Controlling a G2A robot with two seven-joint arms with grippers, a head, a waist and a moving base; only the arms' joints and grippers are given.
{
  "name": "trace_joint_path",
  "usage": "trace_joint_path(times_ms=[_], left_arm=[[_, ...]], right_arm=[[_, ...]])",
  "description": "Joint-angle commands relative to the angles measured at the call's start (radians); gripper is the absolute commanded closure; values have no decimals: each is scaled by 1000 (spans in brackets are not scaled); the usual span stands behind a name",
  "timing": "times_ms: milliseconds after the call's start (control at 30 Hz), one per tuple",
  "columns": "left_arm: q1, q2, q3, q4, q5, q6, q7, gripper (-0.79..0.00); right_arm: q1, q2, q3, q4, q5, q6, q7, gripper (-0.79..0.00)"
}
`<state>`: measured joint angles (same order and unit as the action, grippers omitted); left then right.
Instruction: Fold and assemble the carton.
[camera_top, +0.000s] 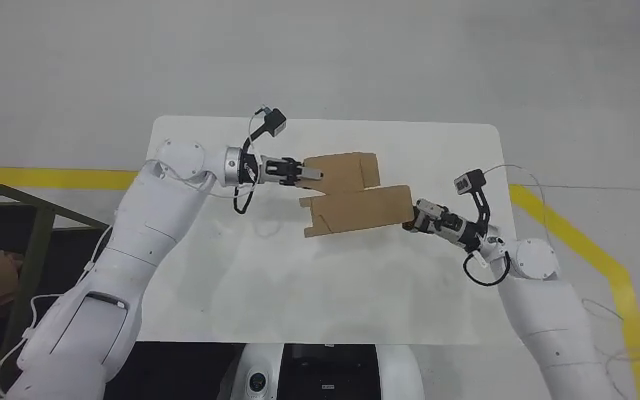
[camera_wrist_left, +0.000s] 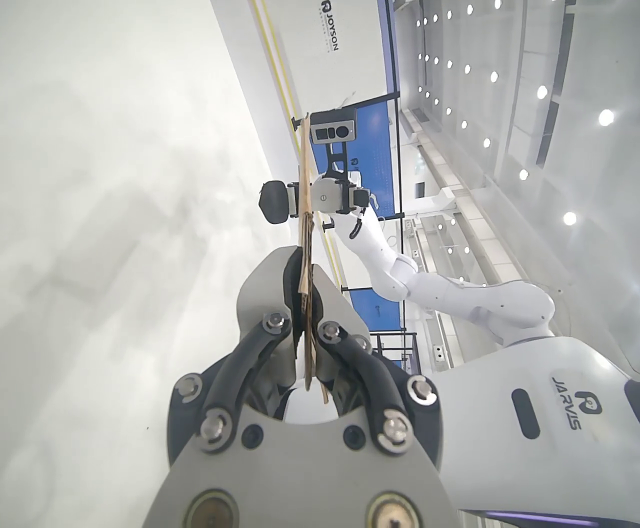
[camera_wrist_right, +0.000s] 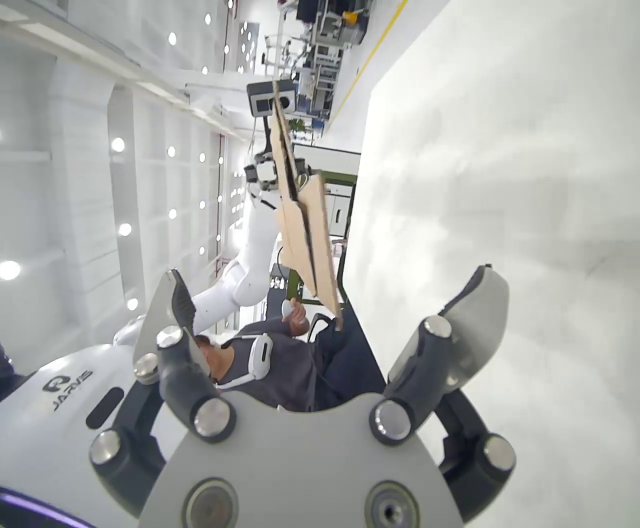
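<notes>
Carton (camera_top: 360, 208), a flattened brown cardboard piece, is held over the middle of the white table (camera_top: 250, 290), its broad face turned up toward the top camera. It shows as two overlapping panels set slightly askew: one lies farther back and to the left, the other nearer and reaching out to the right. The left claw (camera_top: 305, 175) has hold of the left end of the far panel. In the left wrist view, this claw (camera_wrist_left: 302, 270) is pinching the thin edge of the carton (camera_wrist_left: 305, 235) between its dark pads, which are pressed tight against the cardboard on both sides. The right claw (camera_top: 408, 222) sits at the right end of the near panel. In the right wrist view, its fingers (camera_wrist_right: 480, 295) are spread wide, and the carton (camera_wrist_right: 307, 235), seen nearly edge-on, runs away from the gap between them with neither pad pressing on it. A yellow line (camera_top: 60, 178) crosses the grey floor on both sides of the table.
</notes>
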<state>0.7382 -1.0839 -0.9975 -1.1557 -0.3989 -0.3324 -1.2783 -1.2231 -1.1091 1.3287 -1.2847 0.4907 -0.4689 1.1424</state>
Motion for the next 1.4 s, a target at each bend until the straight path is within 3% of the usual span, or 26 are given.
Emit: trace_joint_path(times_ms=[0, 600, 633, 833, 1100, 1367], left_arm=[[0, 1, 0, -5, -2, 1, -19, 0], [8, -9, 24, -12, -25, 13, -26, 0], [9, -10, 25, -13, -31, 14, -23, 0], [7, -15, 38, -6, -27, 14, -19, 0], [-2, -20, 44, 10, -31, 17, -33, 0], [-6, -23, 50, 22, -23, 20, -34, 0]], right_arm=[[15, 0, -12, 16, -11, -10, 34, -785], [86, -9, -67, 93, 47, -73, 90, -785], [87, -9, -70, 94, 49, -73, 89, -720], [92, -12, -92, 86, 69, -78, 115, -542], [104, -12, -103, 103, 68, -85, 124, -394], [100, -8, -114, 83, 70, -76, 132, -308]])
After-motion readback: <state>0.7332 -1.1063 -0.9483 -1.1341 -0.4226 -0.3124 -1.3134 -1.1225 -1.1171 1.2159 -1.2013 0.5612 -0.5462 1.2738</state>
